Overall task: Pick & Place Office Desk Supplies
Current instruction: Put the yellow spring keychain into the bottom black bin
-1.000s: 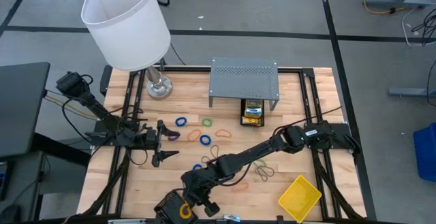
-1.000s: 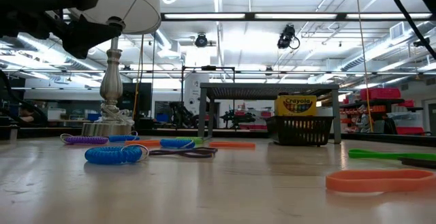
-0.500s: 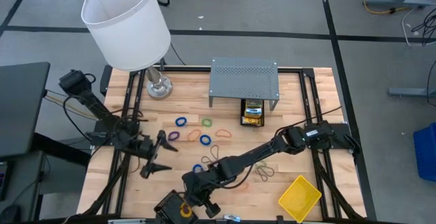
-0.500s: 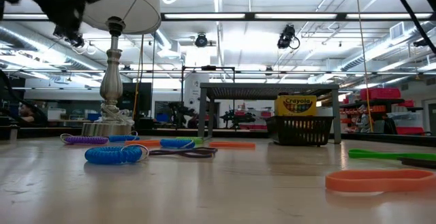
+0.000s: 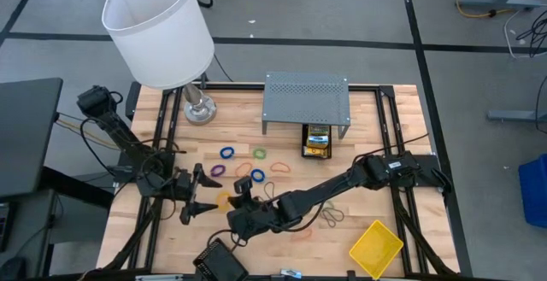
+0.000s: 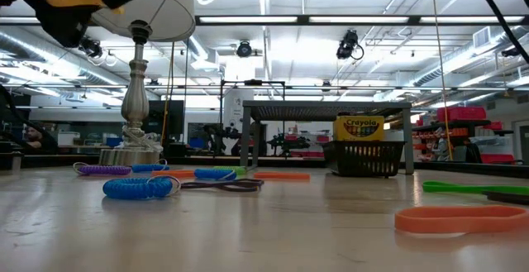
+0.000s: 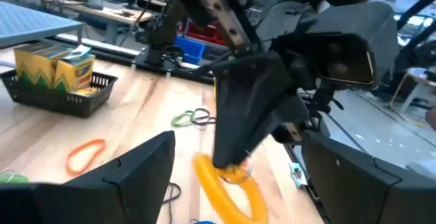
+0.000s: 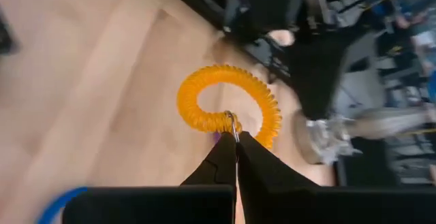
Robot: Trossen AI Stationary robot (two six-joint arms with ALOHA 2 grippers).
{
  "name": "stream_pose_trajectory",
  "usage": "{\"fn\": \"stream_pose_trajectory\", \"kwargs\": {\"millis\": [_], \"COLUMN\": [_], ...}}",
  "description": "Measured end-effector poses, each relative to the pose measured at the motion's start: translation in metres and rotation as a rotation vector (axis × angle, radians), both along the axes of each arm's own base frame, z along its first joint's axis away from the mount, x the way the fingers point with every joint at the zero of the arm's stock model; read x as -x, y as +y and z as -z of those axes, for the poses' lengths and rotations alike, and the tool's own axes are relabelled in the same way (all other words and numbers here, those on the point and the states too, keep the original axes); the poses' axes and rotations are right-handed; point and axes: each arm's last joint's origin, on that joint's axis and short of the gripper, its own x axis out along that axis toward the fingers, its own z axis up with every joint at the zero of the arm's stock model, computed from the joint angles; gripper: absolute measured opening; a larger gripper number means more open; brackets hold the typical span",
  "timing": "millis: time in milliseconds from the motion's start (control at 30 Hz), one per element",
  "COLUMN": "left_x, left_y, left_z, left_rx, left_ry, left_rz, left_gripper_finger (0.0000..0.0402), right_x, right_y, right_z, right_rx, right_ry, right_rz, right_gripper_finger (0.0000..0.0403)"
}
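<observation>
Two "Crayola" crayon boxes in mesh tray — right gripper jaws clamped on yellow coil band, left gripper jaws apart.

Robotics lab or workshop: exposed ceiling ducts, strip lights, ceiling-mounted cameras, stocked shelving behind wooden worktable.

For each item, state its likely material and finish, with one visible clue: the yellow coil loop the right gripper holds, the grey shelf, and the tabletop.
Yellow coil loop, pinched by the right gripper: probably flexible plastic, slightly glossy; its ribbed spiral turns show.
Grey shelf: looks like painted sheet metal, matte; rows of small punched holes.
Tabletop: apparently wood, smooth and pale; parallel plank lines and grain.
</observation>
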Motion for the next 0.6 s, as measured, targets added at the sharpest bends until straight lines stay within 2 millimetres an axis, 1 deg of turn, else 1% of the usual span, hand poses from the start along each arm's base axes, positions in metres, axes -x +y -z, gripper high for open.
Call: {"fn": "stream_pose_trajectory", "kwargs": {"millis": [233,400,500,600], "left_x": [-0.006,-0.010,-0.012,-0.011], "left_y": [0.007,0.013,0.014,0.014], "left_z": [0.008,0.010,0.010,0.009], "left_rx": [0.046,0.052,0.043,0.028], "left_ry": [0.070,0.079,0.078,0.074], "left_rz": [-0.040,-0.078,-0.086,-0.099], "left_gripper_finger": [0.0319,0.0314,0.0288,0.0231], "right_x": [-0.002,-0.003,-0.003,-0.003], "right_y": [-0.003,-0.004,-0.004,-0.005], "right_z": [-0.004,-0.004,-0.004,-0.004], "right_rx": [0.133,0.147,0.148,0.150], "right_ry": [-0.019,-0.020,-0.018,-0.017], "right_rz": [0.024,0.018,0.018,0.020], "right_gripper_finger": [0.0000,0.0000,0.0000,0.0000]}}
